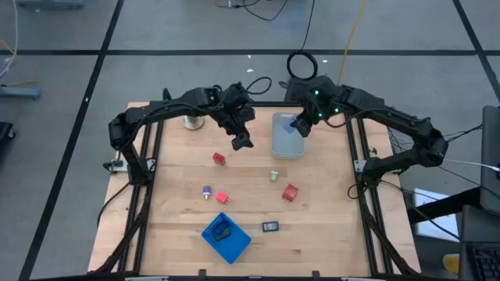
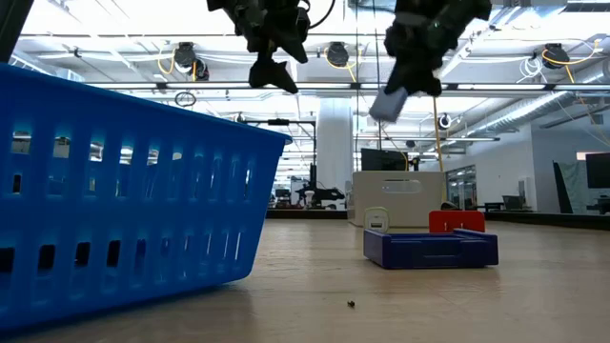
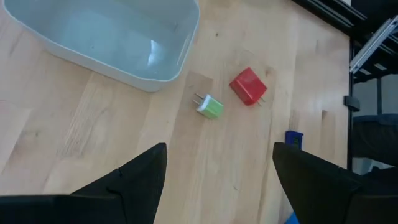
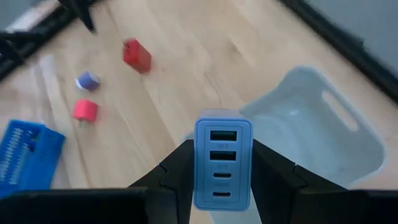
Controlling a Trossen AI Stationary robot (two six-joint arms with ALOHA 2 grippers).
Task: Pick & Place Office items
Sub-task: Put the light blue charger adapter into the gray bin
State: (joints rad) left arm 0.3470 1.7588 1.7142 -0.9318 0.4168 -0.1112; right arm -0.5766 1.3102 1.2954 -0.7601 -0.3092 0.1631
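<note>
The table is pale wood with a black frame along its edges. A pale grey-blue plastic bin sits on it at about 12 o'clock from the middle, its inside bare where it shows. A blue slotted basket lies near the front edge at about 6 o'clock, turned at an angle, with a dark piece lying in it. At about 10 o'clock, close to the back edge, stands a small round stand. Beyond the table a grey tiled floor shows, with cables trailing across it at 12 o'clock.
</note>
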